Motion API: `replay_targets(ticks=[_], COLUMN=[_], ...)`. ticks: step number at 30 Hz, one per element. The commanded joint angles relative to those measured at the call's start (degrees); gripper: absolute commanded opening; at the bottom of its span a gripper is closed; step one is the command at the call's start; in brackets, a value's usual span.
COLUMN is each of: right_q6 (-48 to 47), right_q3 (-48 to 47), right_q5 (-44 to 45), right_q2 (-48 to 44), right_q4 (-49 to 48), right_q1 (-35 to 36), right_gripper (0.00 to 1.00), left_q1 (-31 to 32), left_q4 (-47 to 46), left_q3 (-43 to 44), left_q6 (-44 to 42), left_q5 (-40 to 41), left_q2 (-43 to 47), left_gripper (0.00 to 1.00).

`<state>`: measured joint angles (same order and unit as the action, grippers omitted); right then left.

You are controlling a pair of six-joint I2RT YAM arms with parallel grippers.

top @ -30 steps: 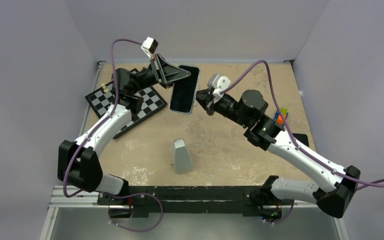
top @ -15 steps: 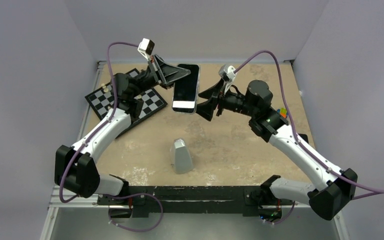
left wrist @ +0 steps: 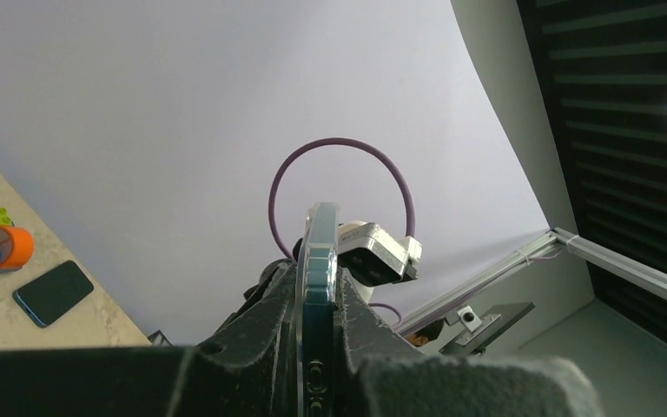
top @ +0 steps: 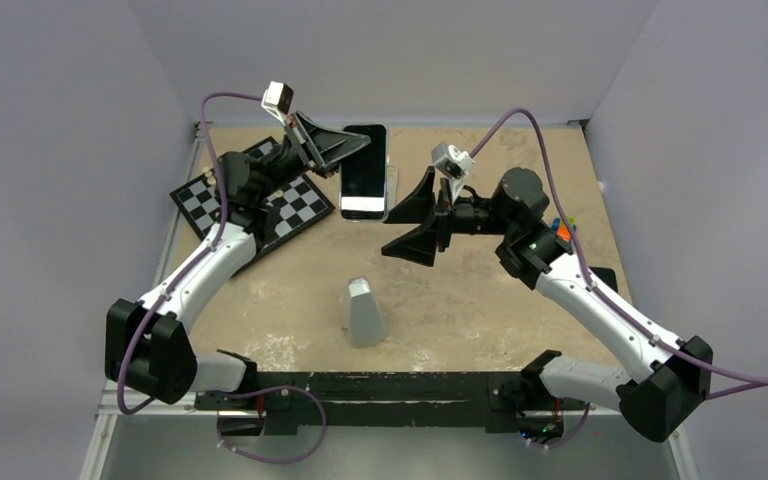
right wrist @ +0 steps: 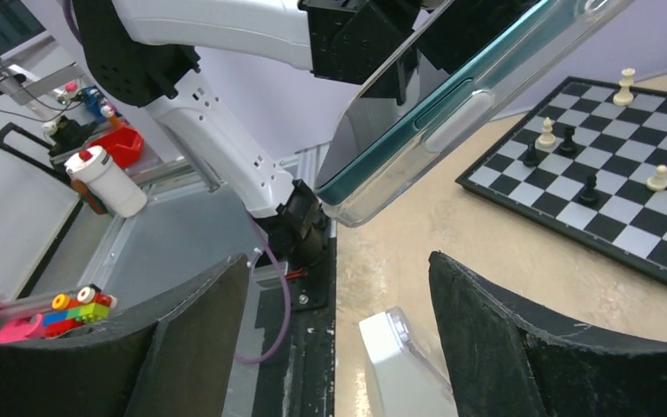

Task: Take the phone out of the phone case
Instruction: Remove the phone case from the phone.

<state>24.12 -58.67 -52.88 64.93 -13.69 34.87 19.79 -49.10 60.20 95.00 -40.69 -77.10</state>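
To the right of the chessboard [top: 260, 205] and above the far side of the table [top: 480, 300], the phone [top: 363, 170] is held up, clamped by its edge between the fingers of the left gripper [top: 348, 150]. It is seated in the phone case [right wrist: 382, 187], whose clear rim is seen around it. Just right of it, the right gripper [top: 387, 236] is spread wide, apart from the phone.
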Motion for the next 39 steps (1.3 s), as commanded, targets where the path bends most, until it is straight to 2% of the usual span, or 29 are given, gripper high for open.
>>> replay_targets(ticks=[1, 4, 6, 13, 25, 30, 33, 36, 39], right_q6=[2.5, 3.5, 6.8, 11.9, 14.1, 13.2, 8.0, -2.7, -10.3], right_q3=[-1.3, -1.1, 0.1, -2.3, -5.3, -6.9, -8.9, -13.1, -16.5], right_q5=[-3.8, -5.0, -5.4, -3.0, -4.6, -4.4, -3.5, 0.6, 6.3], right_q2=[1.4, 2.7, 2.4, 5.2, 9.4, 11.2, 12.8, 14.9, 17.1], right_q4=[-5.5, -7.7, -14.6, -20.4, -24.7, -24.7, -20.6, -8.8, -1.0], right_q1=[0.1, 0.1, 0.1, 0.0, 0.1, 0.1, 0.1, 0.1, 0.1], right_gripper=[0.76, 0.7, 0.69, 0.65, 0.39, 0.26, 0.14, 0.0, 0.0], left_q1=[-0.6, -0.6, -0.6, -0.5, -0.5, -0.1, 0.8, 2.1, 2.8], left_q4=[-4.1, -4.5, -4.6, -4.4, -4.5, -7.3, -10.2, -11.8, -10.7], left_q3=[0.6, 0.8, 0.7, 0.2, 0.2, 1.0, 3.2, 6.6, 7.7], left_q6=[1.2, 1.6, 1.7, 1.7, 2.2, 5.1, 8.6, 11.5, 11.6], left_q5=[1.6, 1.2, 1.0, 0.7, 0.0, -1.4, -4.0, -7.0, -8.9], left_q2=[3.3, 3.2, 3.1, 3.3, 4.1, 3.2, 1.9, 1.1, 2.1], left_gripper=[0.0, 0.0, 0.0, 0.0, 0.0, 0.0, 0.0, 0.0, 0.0])
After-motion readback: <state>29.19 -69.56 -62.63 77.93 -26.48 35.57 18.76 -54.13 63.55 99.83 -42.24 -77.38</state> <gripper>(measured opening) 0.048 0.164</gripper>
